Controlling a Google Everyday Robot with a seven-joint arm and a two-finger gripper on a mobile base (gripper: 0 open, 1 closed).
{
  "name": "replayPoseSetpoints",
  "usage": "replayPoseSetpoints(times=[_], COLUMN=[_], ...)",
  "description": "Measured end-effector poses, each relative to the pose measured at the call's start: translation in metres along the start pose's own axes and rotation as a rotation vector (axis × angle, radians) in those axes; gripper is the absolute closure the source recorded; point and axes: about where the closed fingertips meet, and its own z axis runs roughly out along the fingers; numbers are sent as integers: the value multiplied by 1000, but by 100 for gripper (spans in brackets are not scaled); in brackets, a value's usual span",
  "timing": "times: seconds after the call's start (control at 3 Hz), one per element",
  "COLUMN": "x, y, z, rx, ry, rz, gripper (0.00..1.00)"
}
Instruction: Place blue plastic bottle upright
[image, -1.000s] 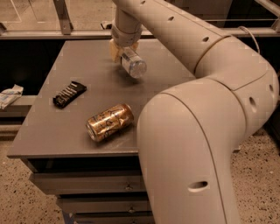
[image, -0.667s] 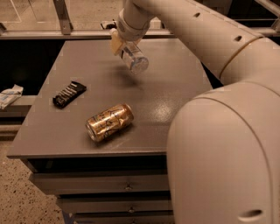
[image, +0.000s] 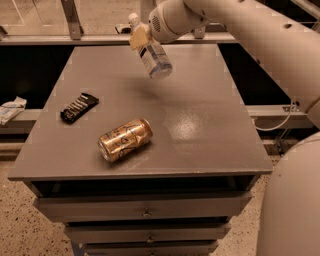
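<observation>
Camera view: gripper (image: 142, 42) fingers (image: 138, 37) clamp the blue plastic bottle (image: 156, 61) tilted midair behind the gold can (image: 125, 140), so I'd guess straighten-and-lower comes next.

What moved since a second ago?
The gripper, holding the blue plastic bottle, lifted it higher above the table, cap end up but still tilted. The arm shifted toward the picture's right side. The gold can and dark snack bar stayed put.
</observation>
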Motion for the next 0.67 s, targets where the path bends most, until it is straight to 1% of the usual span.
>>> replayPoseSetpoints(times=[0.33, 0.67], x=[-5, -8], y=[3, 3], z=[-13, -27], rx=[-92, -165], ry=[-137, -260], rz=[32, 37], gripper=[100, 100])
